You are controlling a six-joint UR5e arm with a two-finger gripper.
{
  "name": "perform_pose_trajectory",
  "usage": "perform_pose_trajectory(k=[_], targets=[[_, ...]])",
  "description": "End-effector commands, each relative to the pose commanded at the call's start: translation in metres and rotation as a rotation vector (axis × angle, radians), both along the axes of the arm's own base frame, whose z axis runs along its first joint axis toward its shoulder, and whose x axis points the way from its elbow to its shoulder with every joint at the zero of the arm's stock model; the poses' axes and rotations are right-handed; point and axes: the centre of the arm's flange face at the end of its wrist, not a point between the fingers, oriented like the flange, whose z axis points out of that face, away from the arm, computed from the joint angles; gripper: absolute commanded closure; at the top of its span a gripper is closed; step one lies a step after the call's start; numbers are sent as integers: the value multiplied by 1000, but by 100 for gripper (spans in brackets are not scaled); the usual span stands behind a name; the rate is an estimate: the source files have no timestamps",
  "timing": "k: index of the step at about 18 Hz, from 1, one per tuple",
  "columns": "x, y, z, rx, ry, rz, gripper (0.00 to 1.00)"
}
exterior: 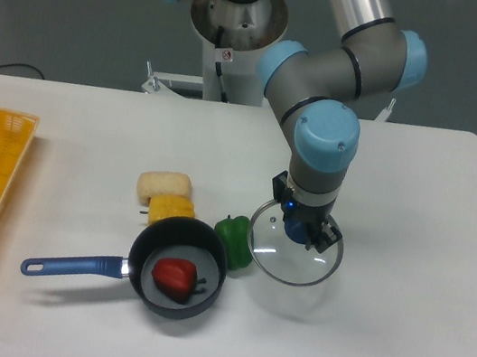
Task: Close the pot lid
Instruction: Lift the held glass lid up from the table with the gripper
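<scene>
You are at the carry step: the lid is in the tool's keeping and the pot is not yet covered. The table (423, 173) carries everything but the lid. The pot (179, 269) sits toward the table's front edge, left of centre, its long blue handle pointing at the left edge, and a red vegetable (174, 276) lies inside on the grey floor. The lid (295, 247) is to the right of the pot, near the middle of the table's front half, rim level or nearly so. From its shadow I judge it raised a little off the table, though you cannot be sure of the height from this angle.

The next move, as I judge it, takes the lid leftward and toward the front edge until it is centred over the pot's rim, then lowers it flat. Mind the green pepper (235, 238), which stands just beside the pot's rim between the two. A yellow block (171, 210) and a pale bun (164, 186) lie behind the pot.

The tool (301, 233) points straight down with its fingers drawn narrowly in around the lid's dark blue knob, gripping it.
</scene>
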Motion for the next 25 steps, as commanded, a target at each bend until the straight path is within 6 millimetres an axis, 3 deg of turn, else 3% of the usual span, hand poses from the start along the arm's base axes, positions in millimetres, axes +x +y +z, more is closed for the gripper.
perform_pose_trajectory(k=[12,21,25], targets=[[11,8,1,1,-1,14,50],[60,44,10,-16,33,-10,50],[66,46,18,-43,21,-19,50]])
